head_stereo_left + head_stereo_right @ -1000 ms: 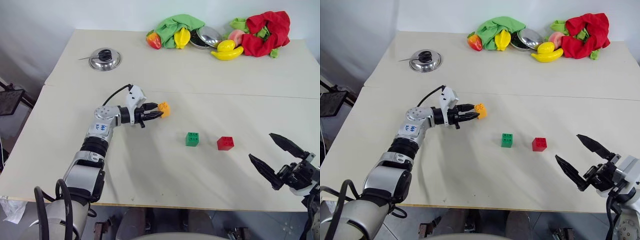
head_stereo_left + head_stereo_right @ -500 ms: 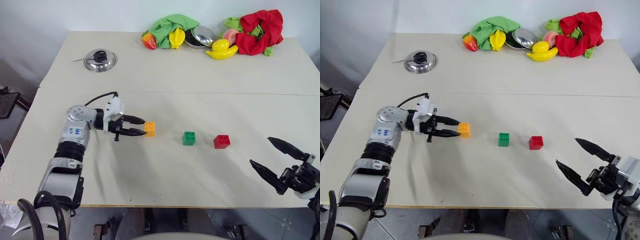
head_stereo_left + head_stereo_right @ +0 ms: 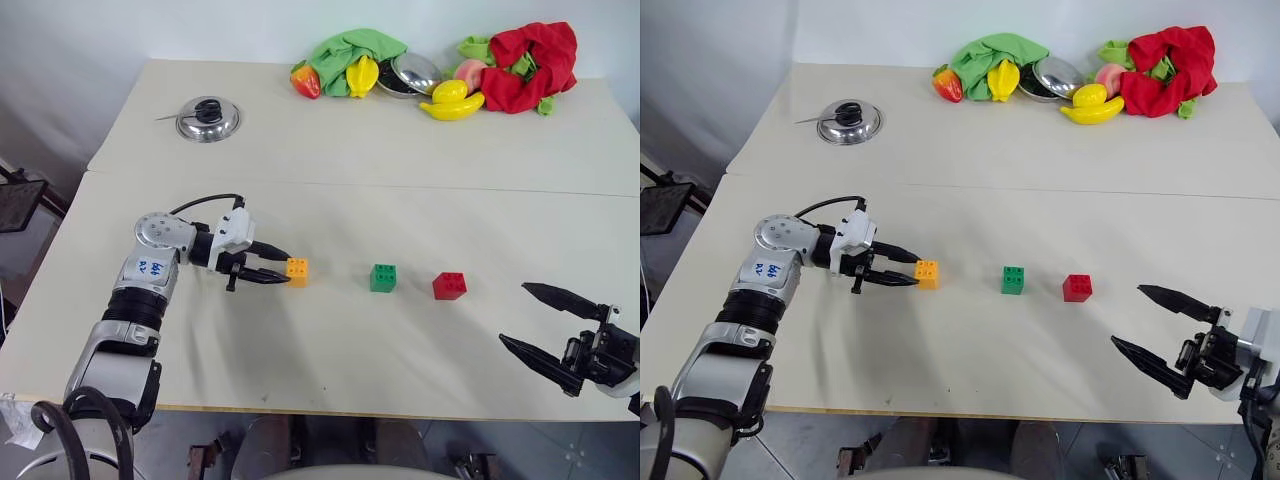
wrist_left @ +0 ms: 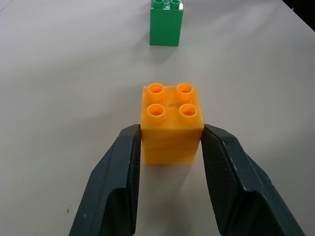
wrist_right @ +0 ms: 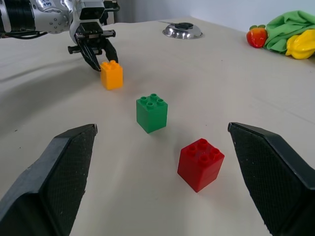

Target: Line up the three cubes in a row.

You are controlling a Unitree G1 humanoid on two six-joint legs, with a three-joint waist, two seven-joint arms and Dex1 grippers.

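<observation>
With the left tool (image 3: 281,277) clamped on the orange cube (image 3: 297,271) at centre-left of the table (image 3: 330,150), level with green cube (image 3: 383,278) and red cube (image 3: 450,286), seat it flat, square, evenly spaced, then release. Right tool (image 3: 558,325), lower right, gapes wide, empty. Whether orange touches the table: unclear.

Your left arm (image 3: 150,290) is silver-grey metal segments joined by ribbed black collars, with a blue marking on the forearm and a black cable looping over its white wrist block (image 3: 236,240). Both grippers carry tapered, matte black fingers (image 5: 59,182).
</observation>
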